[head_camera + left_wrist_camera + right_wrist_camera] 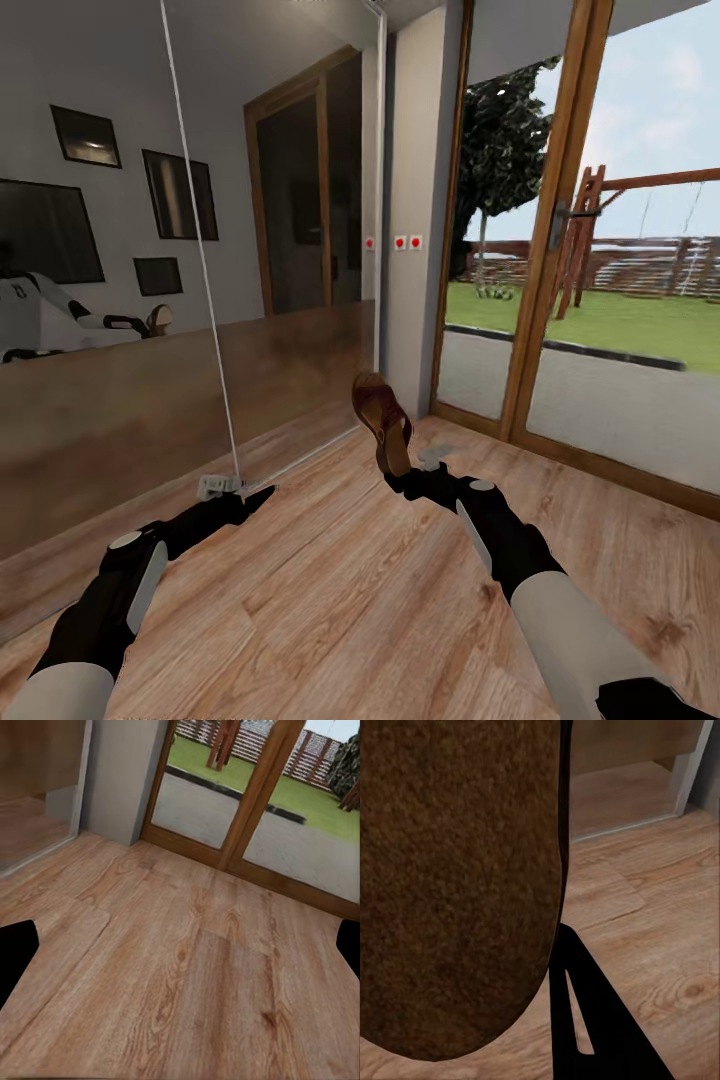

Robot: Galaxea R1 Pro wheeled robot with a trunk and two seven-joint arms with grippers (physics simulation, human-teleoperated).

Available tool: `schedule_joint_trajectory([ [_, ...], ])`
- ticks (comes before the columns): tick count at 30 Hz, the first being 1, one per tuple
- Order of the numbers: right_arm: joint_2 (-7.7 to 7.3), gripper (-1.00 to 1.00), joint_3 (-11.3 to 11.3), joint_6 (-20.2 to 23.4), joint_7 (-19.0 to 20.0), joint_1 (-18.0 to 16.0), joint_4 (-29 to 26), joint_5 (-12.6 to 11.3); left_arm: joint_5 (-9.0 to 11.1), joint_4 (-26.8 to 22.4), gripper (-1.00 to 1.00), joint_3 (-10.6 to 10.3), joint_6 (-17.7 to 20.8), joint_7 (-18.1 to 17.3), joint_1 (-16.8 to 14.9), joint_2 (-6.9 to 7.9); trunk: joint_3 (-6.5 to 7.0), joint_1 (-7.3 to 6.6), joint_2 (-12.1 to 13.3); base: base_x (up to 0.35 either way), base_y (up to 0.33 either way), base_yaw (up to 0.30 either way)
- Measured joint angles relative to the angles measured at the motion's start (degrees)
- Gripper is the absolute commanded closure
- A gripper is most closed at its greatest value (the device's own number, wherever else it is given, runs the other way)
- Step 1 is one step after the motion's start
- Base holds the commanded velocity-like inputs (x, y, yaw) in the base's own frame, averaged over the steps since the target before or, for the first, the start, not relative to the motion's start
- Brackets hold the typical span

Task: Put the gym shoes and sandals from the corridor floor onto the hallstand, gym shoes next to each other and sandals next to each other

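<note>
Down near me, my two dark forearms reach out over the corridor floor (330,590), light wood planks with clear grain. My left tool (262,495) hangs low over the boards on the left, just short of the mirrored wall panel (120,420); its fingers (16,956) sit wide apart at the edges of the left wrist view, released and gripping nothing. My right tool (400,478) is clenched on one brown sandal (380,420), held upright above the floor, its rough dark sole (457,885) close before the right wrist camera. Farther off, a wood-framed glass door (545,250) on the right looks onto grass and a wooden swing frame (640,230).
</note>
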Motion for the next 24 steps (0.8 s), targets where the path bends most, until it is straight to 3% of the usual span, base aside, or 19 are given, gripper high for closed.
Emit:
schedule_joint_trajectory([
  [24, 0.01, 1.0, 0.08, 0.0, 0.0, 0.0, 0.07, 0.01, 0.0, 0.0, -1.0, 0.0, 0.0, -0.02, 0.0, 0.0, 1.33, 0.0, 0.0, 0.0, 0.0, 0.242],
])
